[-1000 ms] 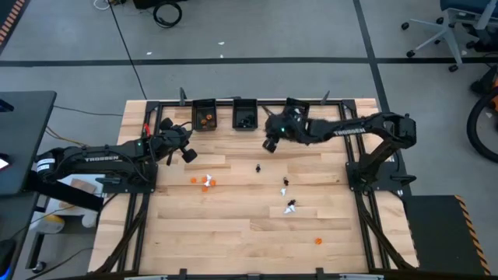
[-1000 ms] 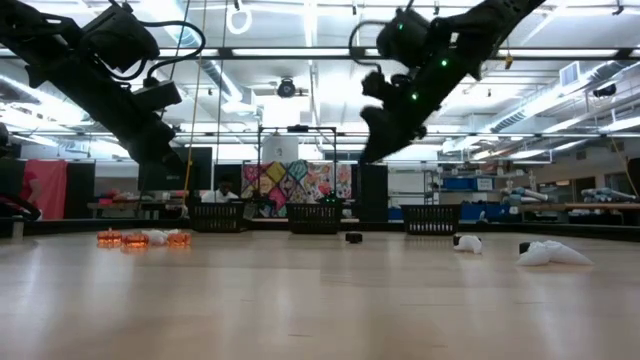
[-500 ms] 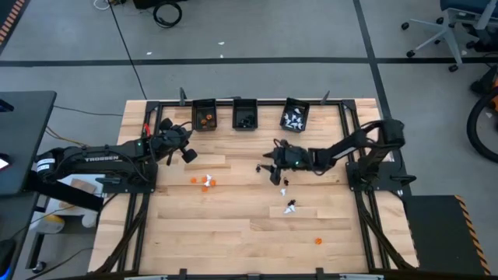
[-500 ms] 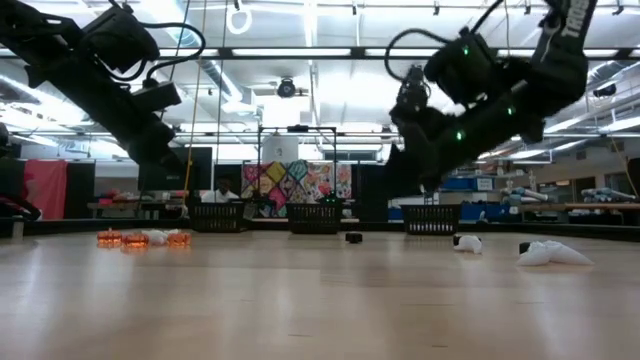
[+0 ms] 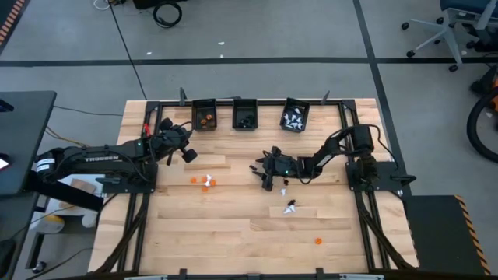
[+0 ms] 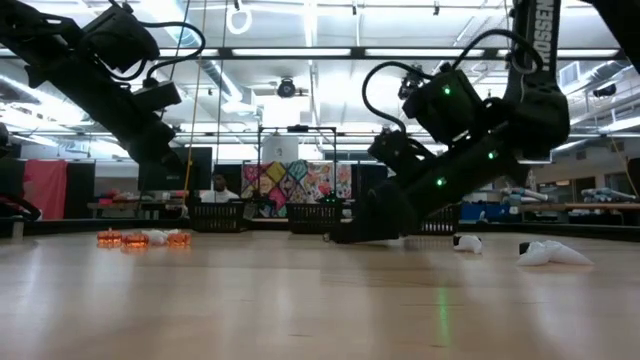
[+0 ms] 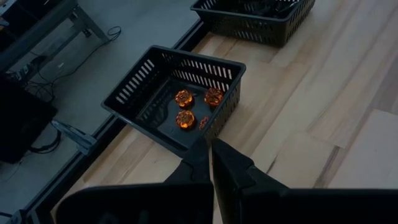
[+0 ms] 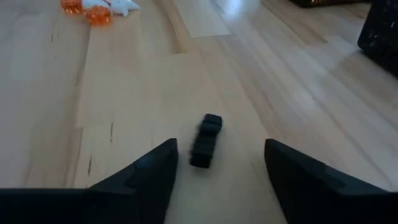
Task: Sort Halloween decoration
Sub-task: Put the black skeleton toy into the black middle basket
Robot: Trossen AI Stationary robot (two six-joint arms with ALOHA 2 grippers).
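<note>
A small black trinket [image 8: 205, 140] lies on the wooden table [image 5: 233, 225] near its middle. My right gripper [image 8: 221, 152] stands open low over the table, one finger on either side of the trinket and apart from it; it also shows in the high view [image 5: 261, 173]. My left gripper [image 7: 208, 149] is shut and holds nothing. It hovers by the left black bin [image 7: 177, 99], in which three orange trinkets [image 7: 198, 106] lie. More trinkets lie on the table: an orange and white group [image 5: 204, 181], white ones [image 5: 289, 206] and one orange piece [image 5: 317, 241].
Three black bins [image 5: 245, 115] stand in a row at the table's far edge; the middle one holds dark pieces, the right one [image 5: 295, 117] white pieces. A black frame runs around the table. Bare wood lies toward the near edge.
My right gripper has left the bins at the far edge. It came down toward the table's middle and now stands low around the black trinket, pointing toward the table's left. The left arm has kept still.
</note>
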